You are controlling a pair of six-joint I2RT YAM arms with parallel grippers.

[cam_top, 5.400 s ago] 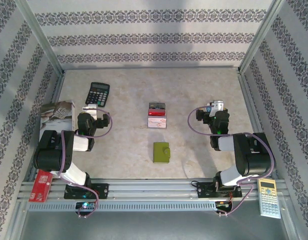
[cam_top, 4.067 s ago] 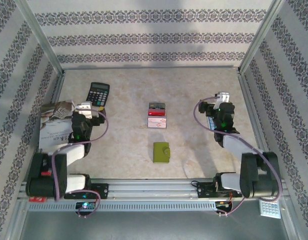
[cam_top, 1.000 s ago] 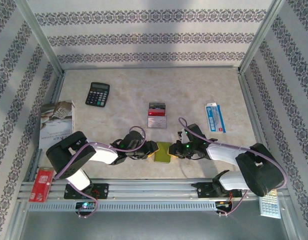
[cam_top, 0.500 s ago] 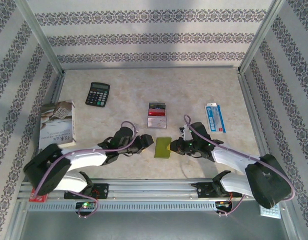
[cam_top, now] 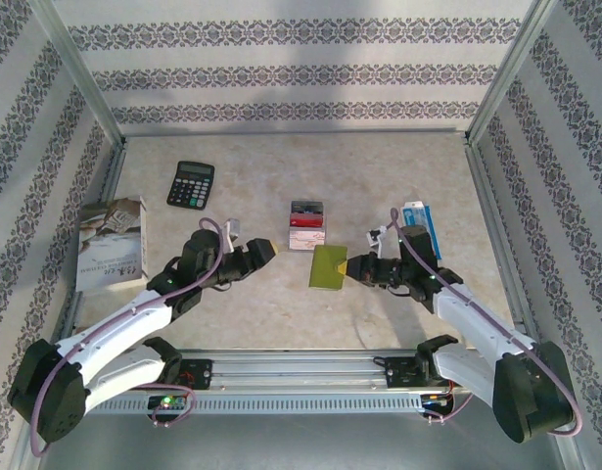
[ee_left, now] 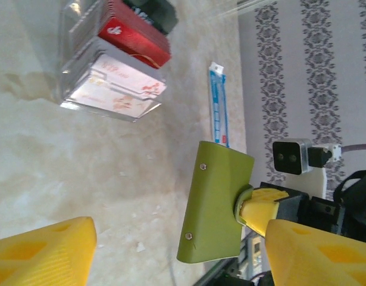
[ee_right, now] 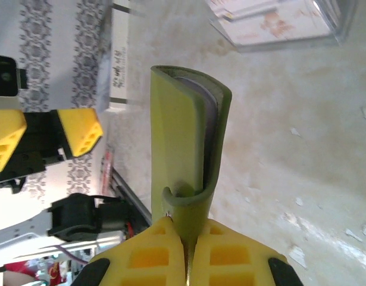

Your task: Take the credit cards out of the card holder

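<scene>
Patterned grey walls box in a pale marbled worktop [cam_top: 398,166]. Near its middle the olive card holder [cam_top: 329,266] is lifted on edge, folded shut. The right gripper [cam_top: 353,266] is clamped on the side edge where the little strap wraps round. From the right wrist, a strip of grey lining shows inside the fold, but I cannot tell whether any card sits in there.

Just beyond it, apart from it, 3 small packs [cam_top: 306,223] in red, pinkish-white and dark grey stand in a clear stand [ee_left: 75,98]. The left gripper [cam_top: 258,253] hangs near the holder's free side with its 2 fingers [ee_left: 46,253] spread wide, holding nothing.

Further out are a blue-and-white packet [ee_left: 218,107] by the right arm, a calculator [cam_top: 191,183] at the far left and a booklet [cam_top: 110,245] by the left wall.

The right's hold looks like a narrow pinch on 1 edge, so a push or pull from the left could swing the holder or drag it free. Prising the fold with the strap fastened would likely do the same. A wide approach could also tip the stand.
</scene>
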